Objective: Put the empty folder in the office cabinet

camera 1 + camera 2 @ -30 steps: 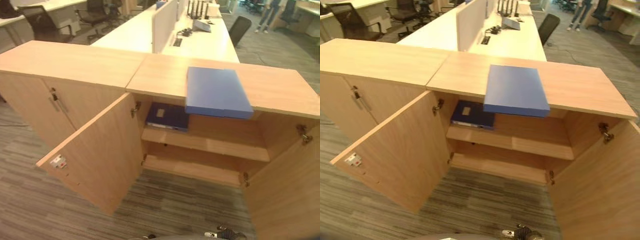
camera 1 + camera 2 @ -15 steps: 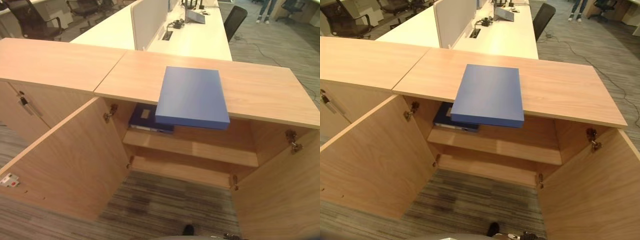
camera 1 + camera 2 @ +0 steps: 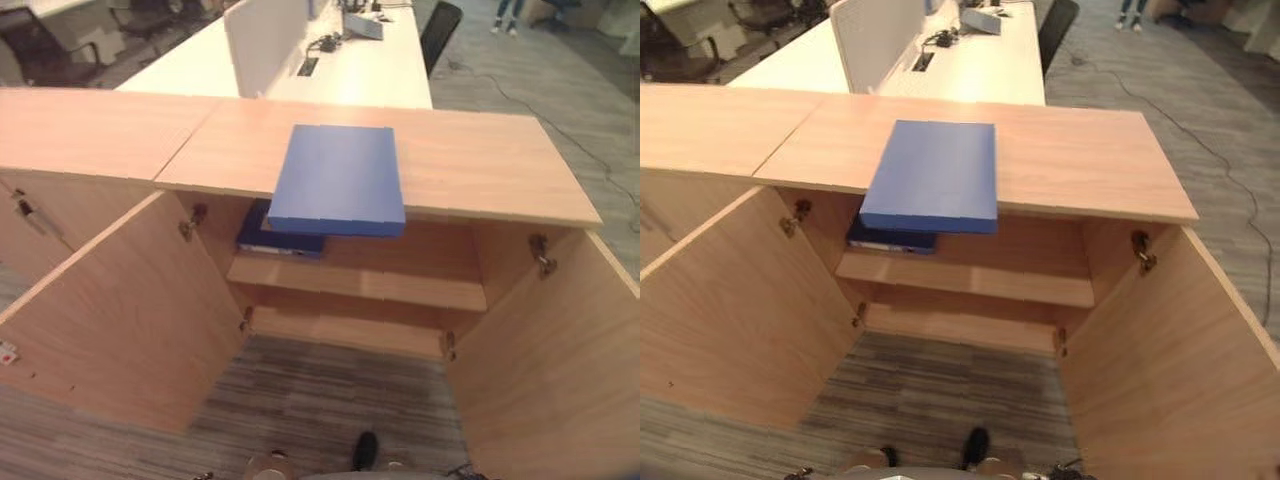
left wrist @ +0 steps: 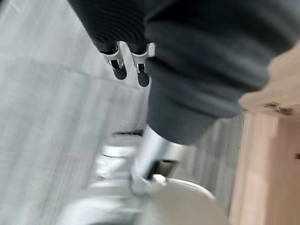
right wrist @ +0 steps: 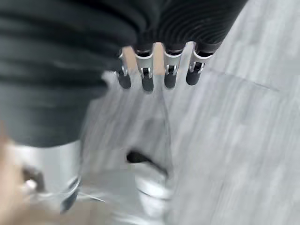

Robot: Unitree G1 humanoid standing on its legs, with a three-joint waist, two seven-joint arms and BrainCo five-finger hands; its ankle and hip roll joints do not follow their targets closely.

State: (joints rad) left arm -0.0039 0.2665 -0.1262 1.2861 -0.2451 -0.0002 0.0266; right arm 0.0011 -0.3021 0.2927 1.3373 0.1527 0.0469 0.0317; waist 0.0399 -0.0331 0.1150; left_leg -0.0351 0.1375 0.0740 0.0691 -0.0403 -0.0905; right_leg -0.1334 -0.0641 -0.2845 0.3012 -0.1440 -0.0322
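Note:
A light blue folder (image 3: 338, 178) lies flat on the wooden top (image 3: 480, 165) of the office cabinet, its near edge jutting out over the open front. Inside, a dark blue binder (image 3: 270, 240) lies at the left end of the upper shelf (image 3: 400, 285); the rest of that shelf and the lower one are bare. Both cabinet doors stand wide open, the left door (image 3: 110, 320) and the right door (image 3: 560, 370). My left hand (image 4: 118, 63) and my right hand (image 5: 146, 70) hang low over the grey carpet, fingers relaxed, holding nothing.
A second cabinet (image 3: 60, 130) with closed doors adjoins on the left. Behind stands a long white desk with a divider panel (image 3: 265, 30) and a black chair (image 3: 440, 25). The striped carpet (image 3: 320, 400) lies between the two open doors.
The whole picture has shifted, so the camera has moved: the open cabinet is now centred and seen more from above. The folder and binder lie where they were.

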